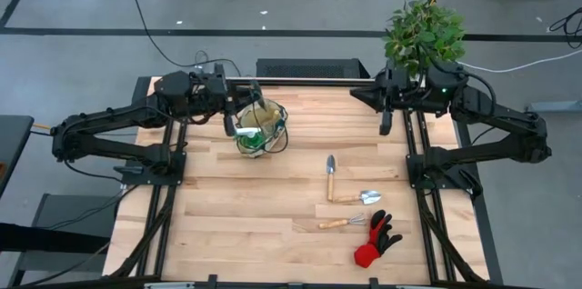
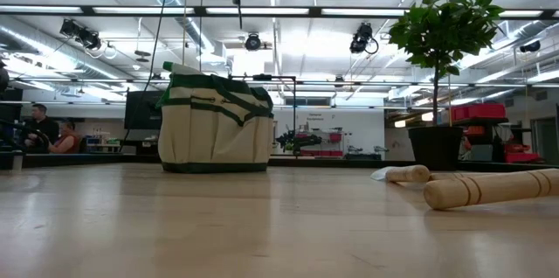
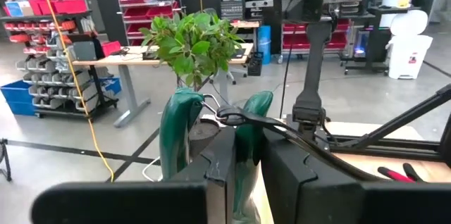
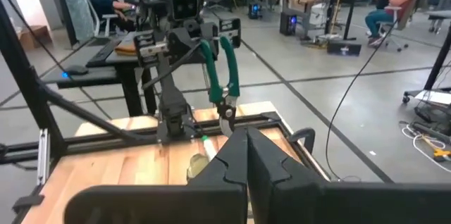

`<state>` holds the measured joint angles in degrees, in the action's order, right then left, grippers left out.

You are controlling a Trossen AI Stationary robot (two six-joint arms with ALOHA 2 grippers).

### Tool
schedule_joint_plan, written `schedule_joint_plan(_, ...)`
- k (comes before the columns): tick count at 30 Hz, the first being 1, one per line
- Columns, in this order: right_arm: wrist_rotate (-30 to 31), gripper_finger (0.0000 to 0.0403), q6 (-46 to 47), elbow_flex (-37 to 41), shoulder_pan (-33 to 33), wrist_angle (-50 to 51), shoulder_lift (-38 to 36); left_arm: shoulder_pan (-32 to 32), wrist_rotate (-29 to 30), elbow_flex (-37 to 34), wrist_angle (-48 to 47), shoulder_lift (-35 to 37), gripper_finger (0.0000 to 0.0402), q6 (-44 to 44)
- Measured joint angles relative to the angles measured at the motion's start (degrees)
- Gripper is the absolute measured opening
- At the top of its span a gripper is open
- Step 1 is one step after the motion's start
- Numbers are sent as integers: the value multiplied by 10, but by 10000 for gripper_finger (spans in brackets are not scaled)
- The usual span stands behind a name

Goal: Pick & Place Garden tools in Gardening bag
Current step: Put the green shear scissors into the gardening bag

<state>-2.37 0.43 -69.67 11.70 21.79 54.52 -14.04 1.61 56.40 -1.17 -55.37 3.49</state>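
Observation:
The tan gardening bag stands at the table's far left-centre and also shows in the low view; something green sticks out of its top. My left gripper hovers over the bag, shut on the green-handled pruning shears. Two wooden-handled metal tools, a small wooden-handled rake and the red-and-black glove lie flat on the table's right half. My right gripper is shut and empty at the far right. The blue-handled trowel is not in view. My left gripper pinches the shears by one of their two green handles between its two fingers. The fingers come level from the table's left side. The shears hang upright, handle ends up and blades down, lifted clear above the bag's opening.
A leafy potted plant stands at the far right corner, behind my right arm. The loose tools' wooden handles lie close to the low camera. Bare wood lies on the table's near left.

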Motion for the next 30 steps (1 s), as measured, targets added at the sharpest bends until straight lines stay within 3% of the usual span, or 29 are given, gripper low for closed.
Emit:
schedule_joint_plan(6,0,0,2,0,-11,2,2,0,1,-2,-53,-1,57,-4)
schedule_joint_plan(16,-3,0,4,0,-11,2,26,-22,7,-68,-46,-1,57,-9)
schedule_joint_plan(30,-16,0,6,0,-11,-12,62,-98,-23,-183,62,-2,57,-29)
